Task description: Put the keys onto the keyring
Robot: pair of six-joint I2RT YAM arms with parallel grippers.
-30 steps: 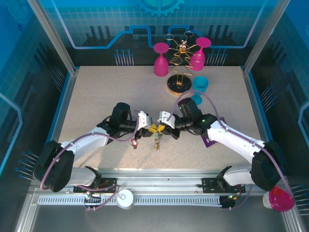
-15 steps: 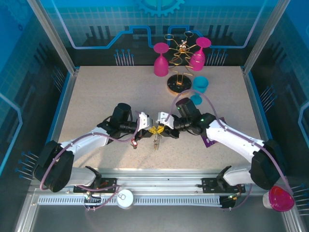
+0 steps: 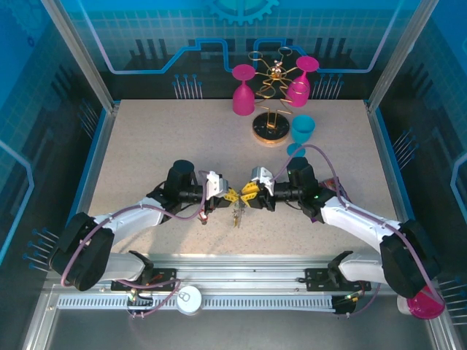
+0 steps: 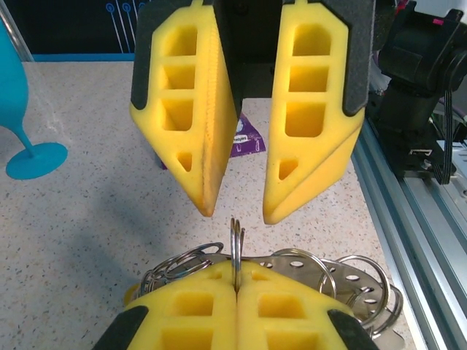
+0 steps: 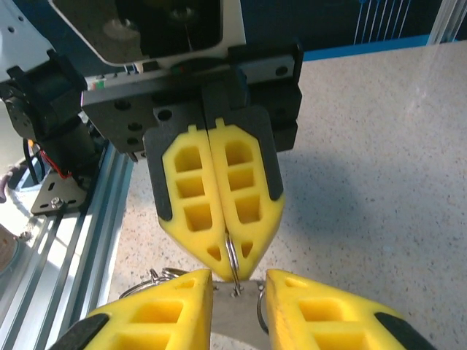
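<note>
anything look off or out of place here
One thing: a pink glass sits off the table, past its near right corner beside the right arm's base, while two more pink glasses hang on the gold rack. Nothing looks spilled or broken.

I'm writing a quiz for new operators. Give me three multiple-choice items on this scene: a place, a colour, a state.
1. Where does the gold rack stand? A. At the far edge of the table. B. At its near left corner. C. Between the arm bases.
2. What colour are the fingers? A. Red. B. Yellow. C. Green.
3. How is the left gripper? A. Wide open. B. Shut on a thin metal ring. C. Holding a pink glass.
Key: 1 A, its base sits by the back rim; 2 B, both wrist views show yellow foam; 3 B, the ring stands pinched between closed fingers.
</note>
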